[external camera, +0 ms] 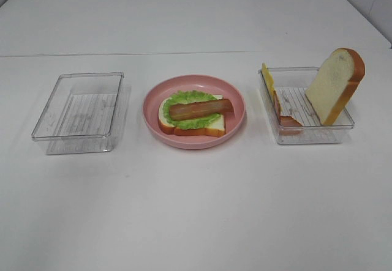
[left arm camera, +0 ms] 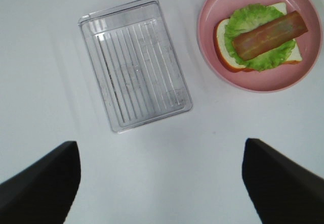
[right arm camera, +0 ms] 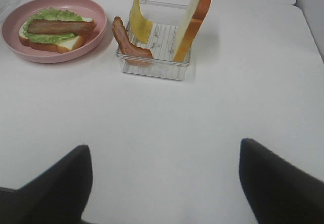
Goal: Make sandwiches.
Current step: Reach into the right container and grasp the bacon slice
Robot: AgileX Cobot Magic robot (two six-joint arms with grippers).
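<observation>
I count one half-built sandwich (external camera: 193,119) on the one pink plate (external camera: 236,96) at table centre: a bread slice, lettuce, and a bacon strip on top. Two clear trays flank it: the 9 o'clock tray (external camera: 92,74) and the 3 o'clock tray (external camera: 294,69). The latter holds a second slice (external camera: 334,84) leaning upright, one cheese (right arm camera: 139,19) and one spare bacon (right arm camera: 129,44). The left gripper (left arm camera: 159,148) and right gripper (right arm camera: 163,145) both gape wide, touching nothing.

Lab test bench — plain white table (external camera: 196,222), toy food (external camera: 195,113), clear bins (external camera: 79,115).
</observation>
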